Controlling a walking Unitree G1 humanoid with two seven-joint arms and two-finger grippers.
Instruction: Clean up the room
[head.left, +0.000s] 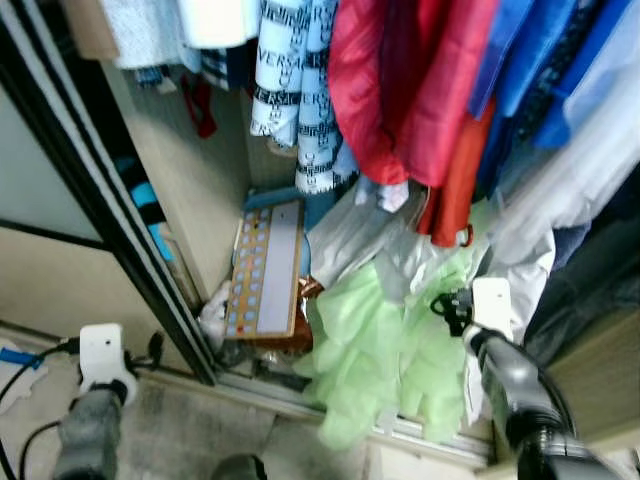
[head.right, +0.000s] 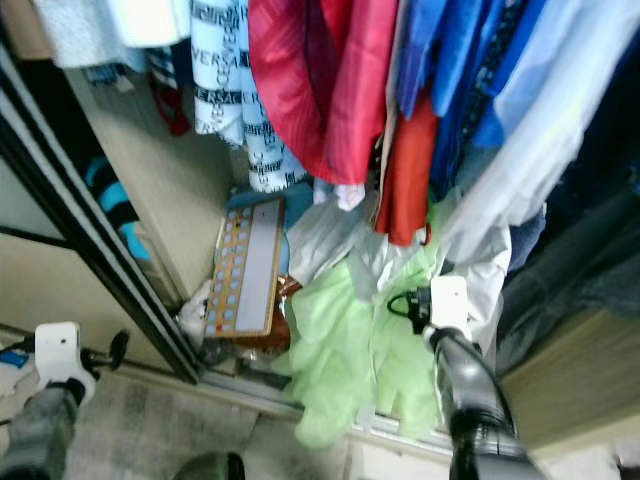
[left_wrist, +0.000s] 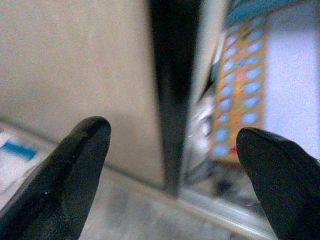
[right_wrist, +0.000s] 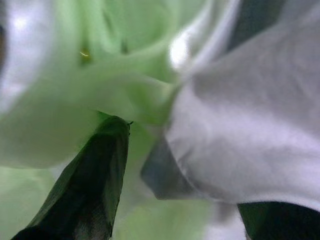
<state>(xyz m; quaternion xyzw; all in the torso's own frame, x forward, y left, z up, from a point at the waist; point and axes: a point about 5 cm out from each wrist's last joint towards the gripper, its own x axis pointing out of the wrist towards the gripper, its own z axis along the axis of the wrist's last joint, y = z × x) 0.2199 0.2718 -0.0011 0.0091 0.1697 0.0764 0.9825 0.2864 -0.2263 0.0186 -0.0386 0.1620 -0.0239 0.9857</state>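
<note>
right gripper (right_wrist: 175, 170) spread, buried in pale green dress lower centre, spilling over wardrobe track (head.left: 430, 432) | left gripper (left_wrist: 170, 175) spread, idle lower left by door frame (left_wrist: 172, 90) | tip: pinch thick fold, avoid white garment (right_wrist: 250, 125), lift clear.

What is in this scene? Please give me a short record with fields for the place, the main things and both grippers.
place: open wardrobe with hanging clothes above a cluttered floor
pile: light green dress spilling over the door track
leaning item: flat board with blue dots, upright against the inner wall
left gripper: open, low, facing the black door frame
right gripper: open, pushed into the green dress and a white garment
</note>
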